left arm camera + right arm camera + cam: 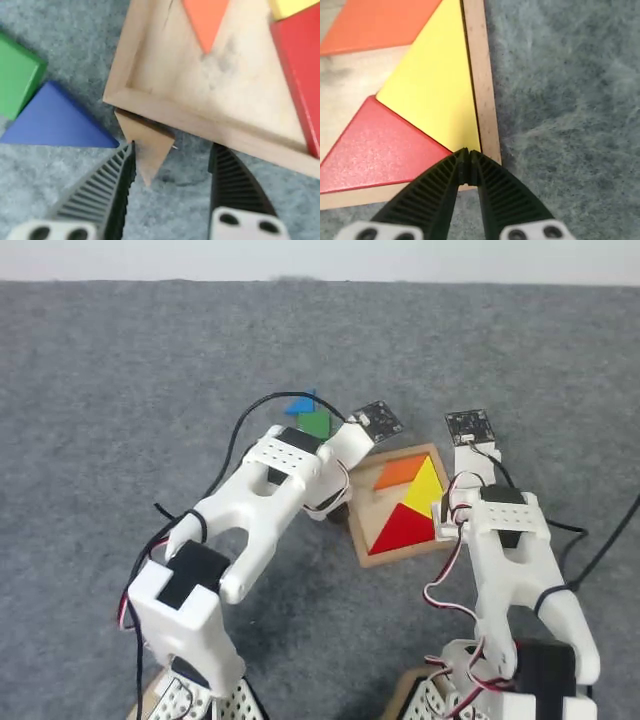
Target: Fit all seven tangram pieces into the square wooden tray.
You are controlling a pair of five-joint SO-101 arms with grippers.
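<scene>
The right end effector (pixel 468 156), closed on nothing, hangs over the right rim of the square wooden tray (pixel 400 554), which sits mid-frame on the grey desk (pixel 120 360) in the high view. A red piece (pixel 405 527), a yellow piece (pixel 426 485) and an orange piece (pixel 399 471) lie inside it. The left end effector (pixel 170 165) is open around a plain wooden triangle (pixel 145 145) against the tray's left outer corner. Farther off, above centre, a green piece (pixel 315 424) lies just beside a blue triangle (pixel 299 406).
</scene>
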